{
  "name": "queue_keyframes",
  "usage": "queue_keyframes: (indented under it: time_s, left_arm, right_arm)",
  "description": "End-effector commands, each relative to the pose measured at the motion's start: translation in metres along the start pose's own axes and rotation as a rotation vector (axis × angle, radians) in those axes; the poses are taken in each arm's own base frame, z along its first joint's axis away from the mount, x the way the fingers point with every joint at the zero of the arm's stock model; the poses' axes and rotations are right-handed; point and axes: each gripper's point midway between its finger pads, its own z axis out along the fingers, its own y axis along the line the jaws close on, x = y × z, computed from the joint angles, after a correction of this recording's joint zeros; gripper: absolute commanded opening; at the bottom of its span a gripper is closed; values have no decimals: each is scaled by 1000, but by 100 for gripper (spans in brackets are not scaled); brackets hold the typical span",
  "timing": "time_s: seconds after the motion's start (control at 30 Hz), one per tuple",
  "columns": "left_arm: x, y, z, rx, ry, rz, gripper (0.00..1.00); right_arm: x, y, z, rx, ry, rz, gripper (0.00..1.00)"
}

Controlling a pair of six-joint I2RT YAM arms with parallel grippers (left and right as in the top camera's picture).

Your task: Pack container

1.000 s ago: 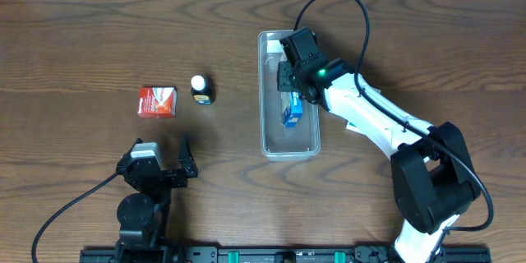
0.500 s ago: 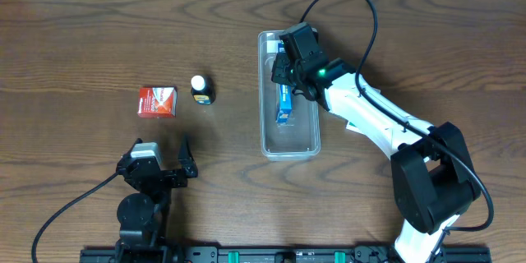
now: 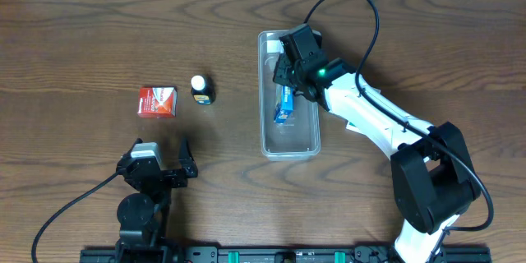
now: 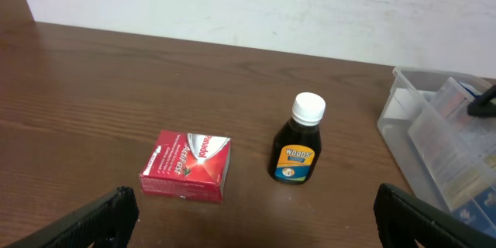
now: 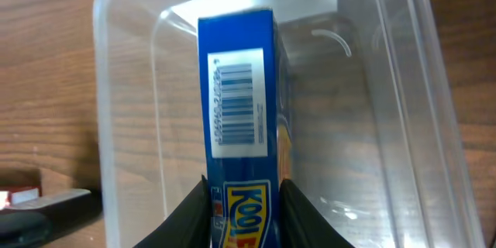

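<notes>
The container is a long clear plastic tub right of the table's middle; it also shows in the right wrist view and at the right edge of the left wrist view. My right gripper is shut on a blue box and holds it inside the tub; the box's barcode side faces the wrist camera between the fingers. A red box and a small dark bottle with a white cap stand on the table at the left. My left gripper is open and empty, short of them.
A white object lies at the far end of the tub. The right arm and its black cable arch over the table's right side. The table's far edge meets a white wall.
My right gripper has shifted the blue box a little towards the tub's far end and left side. The left arm, red box and bottle have not moved.
</notes>
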Motion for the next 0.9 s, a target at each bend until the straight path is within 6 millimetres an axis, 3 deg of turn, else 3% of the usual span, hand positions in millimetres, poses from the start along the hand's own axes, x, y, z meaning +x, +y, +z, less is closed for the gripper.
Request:
queue_keyframes:
  time_s: [0.0,0.2,0.6,0.87]
  left_arm:
    - [15,0,3,6,35,17,98]
    - [15,0,3,6,35,17,98]
    - [15,0,3,6,35,17,98]
    - [15,0,3,6,35,17,98]
  right_arm:
    - [4,6,7,-25,11,6,25]
    - [3,18,13,-85,15,7,25]
    - [3,14,13,-73,12,-70,21]
    - [-2,37,10,-183,4,-101,22]
